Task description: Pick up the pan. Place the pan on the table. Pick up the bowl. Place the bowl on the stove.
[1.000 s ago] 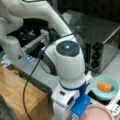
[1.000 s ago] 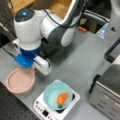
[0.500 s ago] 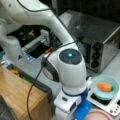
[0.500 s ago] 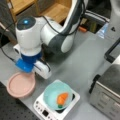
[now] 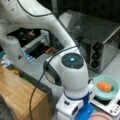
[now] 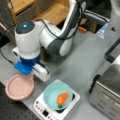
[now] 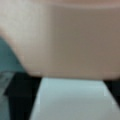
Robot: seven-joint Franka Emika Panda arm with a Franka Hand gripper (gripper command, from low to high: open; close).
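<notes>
Pan (image 6: 19, 86) is sitting on the table (image 6: 82, 65) at lower left, with your gripper (image 6: 28, 73) right at its rim; you have it in your grasp. Bowl (image 6: 58, 96) is already resting on the stove (image 6: 40, 106), lower centre

A white arm (image 6: 53, 37) with dark grey joints, a black cap lit by a blue dot, and a blue wrist block. The pan (image 6: 19, 87) is pinkish-brown and fills the wrist view with the same pink. The bowl (image 6: 58, 95) is teal, with an orange piece (image 6: 62, 98) tipped green inside. The stove (image 6: 68, 108) is white with a black centre. The table (image 6: 82, 62) is light grey. The oven (image 5: 100, 37) is steel with black knobs. A wooden block (image 5: 17, 96) is light brown.
</notes>
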